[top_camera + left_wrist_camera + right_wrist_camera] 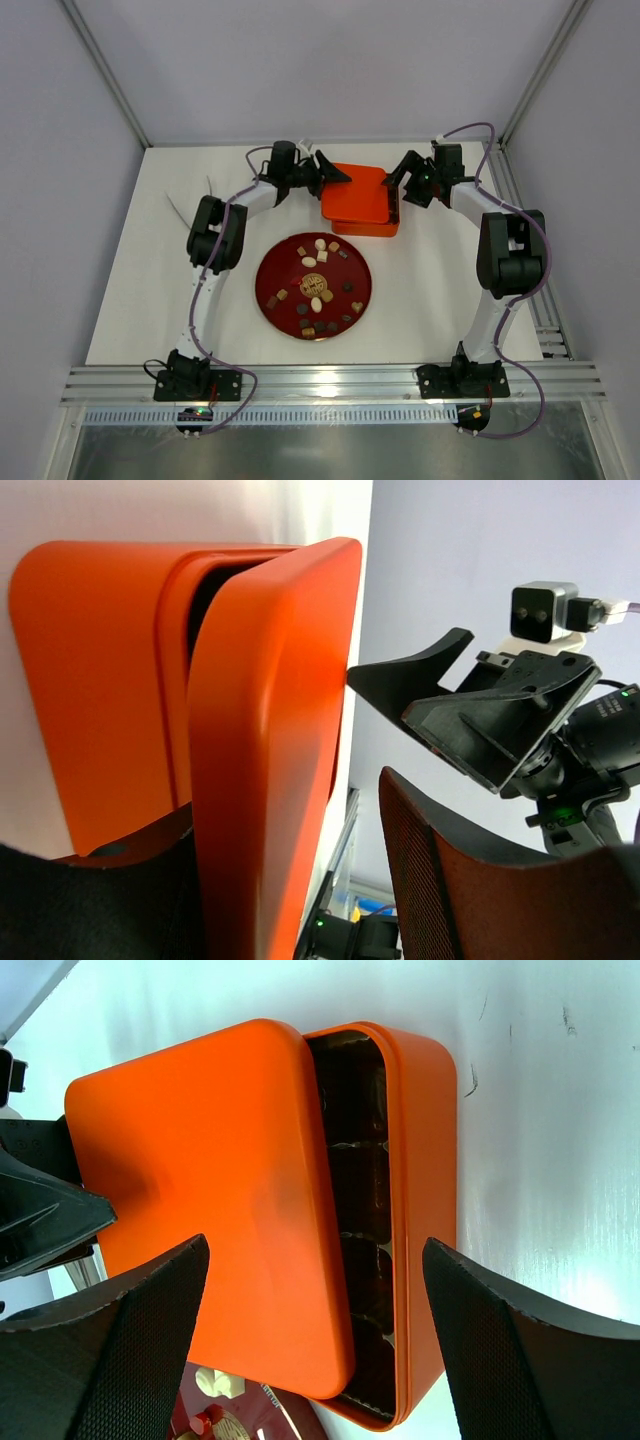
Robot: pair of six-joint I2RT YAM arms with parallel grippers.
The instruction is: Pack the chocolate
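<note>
While the chocolate (pixel 316 283) lies scattered on the round dark-red plate (pixel 270 262) at centre frame, none appears packed yet; just above, the orange box (pixel 372 229) sits with its lid (pixel 356 190) offset leftward, exposing dark, seemingly empty compartments; the left gripper (pixel 335 172) straddles the lid's edge, jaws apart; the right gripper (pixel 400 178) gapes wide beside the box; all the filling seems left to do.

A round dark-red plate (pixel 272 272) sits on the white table (pixel 140 300) between the two arms, scattered with small brown, tan and cream chocolates (pixel 318 284). Behind it lies an orange box (pixel 372 229), its lid (pixel 357 192) set askew toward the far left. The left gripper (pixel 338 174) is at the lid's left edge. The right gripper (pixel 396 184) is at the box's right side, possibly touching it.
</note>
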